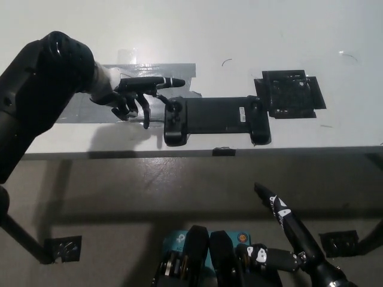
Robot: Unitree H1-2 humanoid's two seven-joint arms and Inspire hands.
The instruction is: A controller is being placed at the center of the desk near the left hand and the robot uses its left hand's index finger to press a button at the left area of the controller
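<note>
Above the controller's (215, 119) left end at the desk's (239, 36) front edge, left hand (134, 95) holds nothing, 1 finger extended for pressing, others curled; right hand (287, 239) rests below.

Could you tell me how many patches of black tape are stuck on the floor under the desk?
2: one patch at lower left, another patch at lower right beside the right hand. Others may be hidden.
</note>
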